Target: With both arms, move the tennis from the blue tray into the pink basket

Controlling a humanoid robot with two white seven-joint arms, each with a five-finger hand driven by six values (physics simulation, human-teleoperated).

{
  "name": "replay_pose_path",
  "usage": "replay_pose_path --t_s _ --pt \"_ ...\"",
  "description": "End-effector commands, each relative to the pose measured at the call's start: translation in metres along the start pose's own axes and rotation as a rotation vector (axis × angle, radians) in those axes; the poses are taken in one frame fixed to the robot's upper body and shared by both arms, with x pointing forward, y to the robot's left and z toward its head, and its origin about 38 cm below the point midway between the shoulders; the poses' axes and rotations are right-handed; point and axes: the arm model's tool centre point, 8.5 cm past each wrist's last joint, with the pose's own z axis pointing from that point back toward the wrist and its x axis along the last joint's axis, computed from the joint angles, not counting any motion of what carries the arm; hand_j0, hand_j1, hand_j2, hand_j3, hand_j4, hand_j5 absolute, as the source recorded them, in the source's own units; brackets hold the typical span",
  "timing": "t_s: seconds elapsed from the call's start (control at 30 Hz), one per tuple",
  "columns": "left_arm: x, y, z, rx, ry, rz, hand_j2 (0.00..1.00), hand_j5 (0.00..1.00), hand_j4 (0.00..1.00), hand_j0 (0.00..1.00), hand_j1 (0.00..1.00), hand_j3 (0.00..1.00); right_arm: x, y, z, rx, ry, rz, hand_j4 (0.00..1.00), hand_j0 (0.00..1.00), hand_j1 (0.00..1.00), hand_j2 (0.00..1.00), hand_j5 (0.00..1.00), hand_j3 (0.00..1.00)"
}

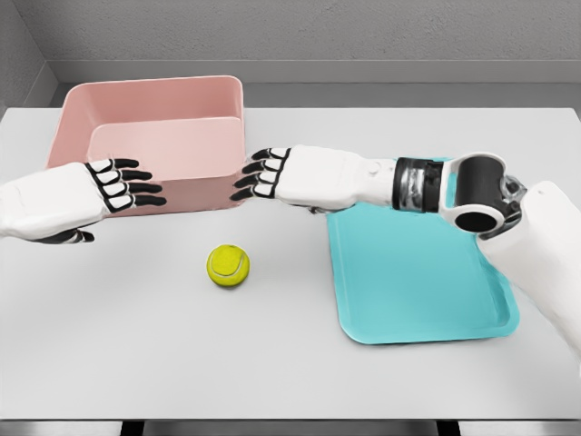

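One small round yellow-green tennis ball (228,265), fuzzy, with a pale curved seam. Sitting on the bare table, not in the tray and not in the basket. Round all over, so no long side and no way of pointing; seam line curving across the front.

One pink plastic basket (154,109), box-shaped with soft corners, up and to the left of the ball. One flat blue plastic tray (418,282) with a low rim, off to the right of the ball, nothing lying in it.

Two white robot hands with black fingers. Left hand (123,186) in front of the basket's front wall, fingers spread flat, holding nothing. Right hand (263,174) at the basket's front right corner, fingers loose, holding nothing. Both well above the ball, not touching it. Right arm reaching over the tray's top edge.

One wide pale grey table (136,345). Grey wall (318,36) behind, darker grey floor at the far edge.
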Motion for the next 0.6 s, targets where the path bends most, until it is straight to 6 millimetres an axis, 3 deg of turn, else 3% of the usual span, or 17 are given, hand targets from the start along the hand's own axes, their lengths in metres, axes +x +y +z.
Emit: replay_pose_path --t_s 0.0,0.07,0.17,0.27,0.33,0.47,0.5,0.57 --pt "0.0 -0.002 -0.001 0.0 0.0 0.007 1.0 1.0 1.0 1.0 1.0 1.0 -0.033 -0.038 0.063 -0.121 0.126 -0.002 1.0 1.0 1.0 1.0 1.0 1.0" --pt "0.005 -0.009 -0.006 -0.004 -0.013 0.014 1.0 1.0 1.0 1.0 1.0 1.0 -0.044 -0.046 0.095 -0.188 0.175 -0.036 1.0 1.0 1.0 1.0 1.0 1.0" --pt "0.019 -0.023 -0.031 0.007 -0.052 -0.013 1.0 1.0 1.0 1.0 1.0 1.0 -0.039 -0.019 0.114 -0.24 0.204 -0.139 1.0 1.0 1.0 1.0 1.0 1.0" --pt "0.029 -0.028 -0.048 0.016 -0.08 0.0 1.0 1.0 1.0 1.0 1.0 1.0 -0.036 0.012 0.146 -0.289 0.266 -0.254 1.0 1.0 1.0 1.0 1.0 1.0" --pt "0.043 -0.036 -0.069 0.006 -0.127 0.033 1.0 1.0 1.0 1.0 1.0 1.0 -0.031 0.037 0.167 -0.297 0.321 -0.32 1.0 1.0 1.0 1.0 1.0 1.0" --pt "0.05 -0.036 -0.08 0.012 -0.162 0.042 1.0 1.0 1.0 1.0 1.0 1.0 -0.023 0.077 0.183 -0.272 0.38 -0.422 1.0 1.0 1.0 1.0 1.0 1.0" --pt "0.052 -0.035 -0.083 0.012 -0.173 0.043 1.0 1.0 1.0 1.0 1.0 1.0 -0.031 0.068 0.207 -0.321 0.439 -0.405 1.0 1.0 1.0 1.0 1.0 1.0" --pt "0.054 -0.035 -0.084 0.02 -0.184 0.06 1.0 1.0 1.0 1.0 1.0 1.0 -0.033 0.082 0.215 -0.319 0.468 -0.445 1.0 1.0 1.0 1.0 1.0 1.0"
